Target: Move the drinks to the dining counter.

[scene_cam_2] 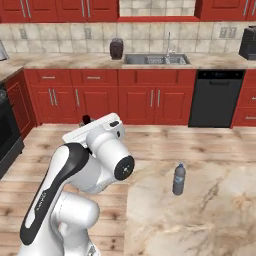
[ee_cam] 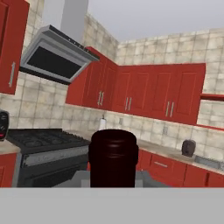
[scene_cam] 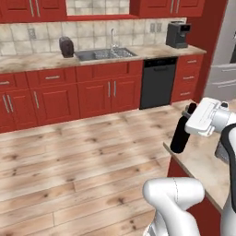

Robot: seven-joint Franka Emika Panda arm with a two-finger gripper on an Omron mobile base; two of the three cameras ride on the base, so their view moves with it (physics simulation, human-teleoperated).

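While the tool [scene_cam: 190, 120] pinches a black wine bottle [scene_cam: 180, 134] near its neck, the bottle hangs upright at the near edge of the tabletop [scene_cam: 203, 168], seemingly carried over for setting down; a water bottle [scene_cam_2: 179, 179] already stands further in from that edge.

The white arm [scene_cam: 173, 196] bends forward, its fingers [scene_cam: 190, 110] clamped tight.

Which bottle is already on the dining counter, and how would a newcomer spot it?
Find the dining counter, the big marbled slab in front of the robot. Near its left edge stands a short water bottle, upright and alone. Unlike the tall black wine bottle in the gripper, it is clear plastic with a pale label.
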